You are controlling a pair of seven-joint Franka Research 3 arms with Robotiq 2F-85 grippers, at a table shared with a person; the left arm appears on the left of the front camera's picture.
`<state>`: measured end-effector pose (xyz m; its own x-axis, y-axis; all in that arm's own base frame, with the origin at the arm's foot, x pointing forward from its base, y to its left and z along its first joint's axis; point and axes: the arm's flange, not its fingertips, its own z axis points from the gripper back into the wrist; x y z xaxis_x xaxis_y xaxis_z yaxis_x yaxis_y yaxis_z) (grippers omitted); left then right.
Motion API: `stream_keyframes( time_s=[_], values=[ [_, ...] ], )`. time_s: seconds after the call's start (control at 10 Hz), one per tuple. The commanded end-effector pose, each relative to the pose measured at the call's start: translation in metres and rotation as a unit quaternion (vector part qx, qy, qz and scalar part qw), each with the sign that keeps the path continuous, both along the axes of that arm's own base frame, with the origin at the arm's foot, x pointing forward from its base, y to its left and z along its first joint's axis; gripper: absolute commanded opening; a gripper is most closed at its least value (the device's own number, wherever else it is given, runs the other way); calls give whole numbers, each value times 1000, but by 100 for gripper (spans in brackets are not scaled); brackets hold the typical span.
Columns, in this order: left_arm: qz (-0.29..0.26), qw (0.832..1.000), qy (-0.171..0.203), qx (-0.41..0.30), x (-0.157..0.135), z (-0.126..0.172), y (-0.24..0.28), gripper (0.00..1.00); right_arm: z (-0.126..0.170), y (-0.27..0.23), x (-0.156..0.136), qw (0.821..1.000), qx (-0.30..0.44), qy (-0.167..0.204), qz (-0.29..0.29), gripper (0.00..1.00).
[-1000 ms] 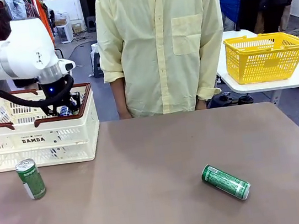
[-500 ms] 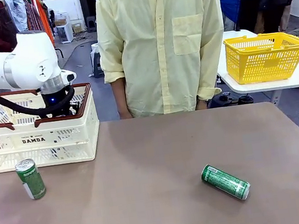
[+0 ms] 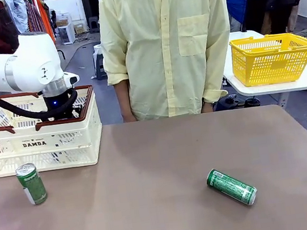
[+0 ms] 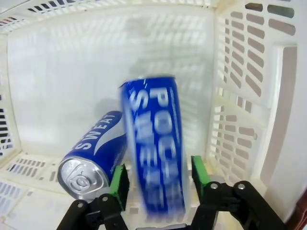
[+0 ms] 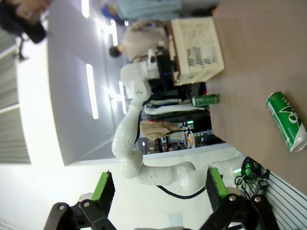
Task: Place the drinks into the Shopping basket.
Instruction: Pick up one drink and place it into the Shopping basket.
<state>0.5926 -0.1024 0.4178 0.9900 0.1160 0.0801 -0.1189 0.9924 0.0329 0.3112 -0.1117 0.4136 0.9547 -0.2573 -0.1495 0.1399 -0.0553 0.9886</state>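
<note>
Front camera looks across the table (image 3: 151,178); left wrist camera sits close inside the same Shopping basket (image 3: 60,140).

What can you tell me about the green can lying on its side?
The green can is slim and metal-looking, green with pale print and silver ends. It lies on its side on the brown table, right of the middle, angled diagonally, far from the Shopping basket. Only the table touches it.
</note>
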Motion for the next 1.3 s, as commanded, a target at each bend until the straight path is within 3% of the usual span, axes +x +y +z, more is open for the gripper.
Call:
stream_keyframes(
  time_s=[0.0, 0.4, 0.7, 0.9, 1.1, 1.2],
  values=[
    [9, 1000, -11, 13, -4, 8, 0, 100, 5, 0, 1, 1000, 9, 0, -1, 100],
    [2, 999, -33, 9, -11, 36, 3, 100, 5, 0, 1, 1000, 9, 0, -1, 100],
    [2, 999, -44, -21, -37, 83, 11, 100, 5, 0, 1, 1000, 9, 0, -1, 100],
    [-1, 996, -44, -78, -81, 131, 20, 100, 5, 0, 1, 1000, 9, 0, -1, 100],
    [-27, 986, -38, -161, -157, 173, 38, 100, 5, 0, 1, 1000, 9, 0, -1, 100],
    [-60, 973, -20, -220, -195, 180, 47, 100, 5, 0, 1, 1000, 9, 0, -1, 100]
  ],
)
